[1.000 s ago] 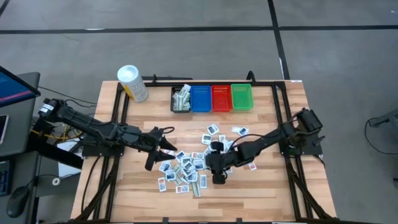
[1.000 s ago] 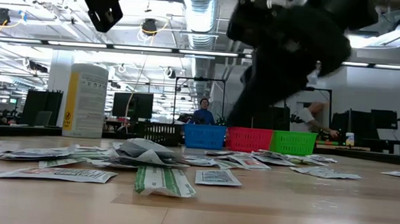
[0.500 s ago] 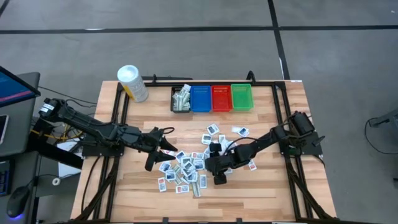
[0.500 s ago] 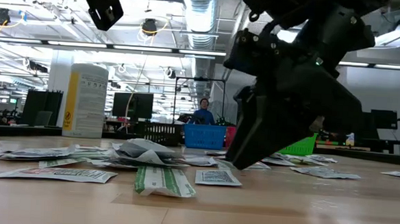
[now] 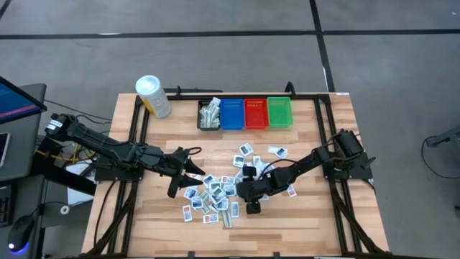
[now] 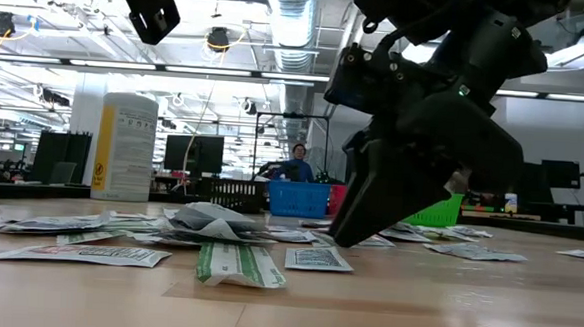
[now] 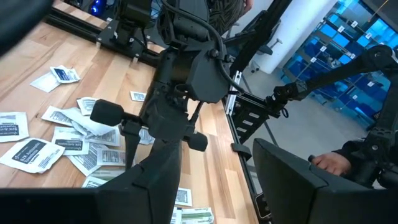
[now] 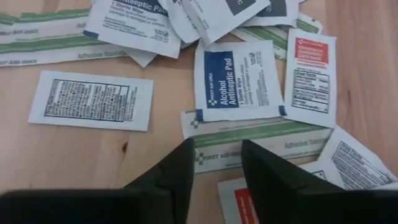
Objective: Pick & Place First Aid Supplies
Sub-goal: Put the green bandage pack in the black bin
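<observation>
Robotics lab / open industrial workspace. Low view: exposed ceiling ducts [image 6: 289,23] and strip lights, rows of monitors [image 6: 194,153] on far benches, a person [image 6: 295,165] seated back there. High view: wooden test table [image 5: 302,216] on a black frame, bare grey concrete floor [image 5: 215,54] with taped lines, laptop [image 5: 18,101] on the left. Left wrist view: blue storage bins [image 7: 348,37] stacked on shelving.
</observation>
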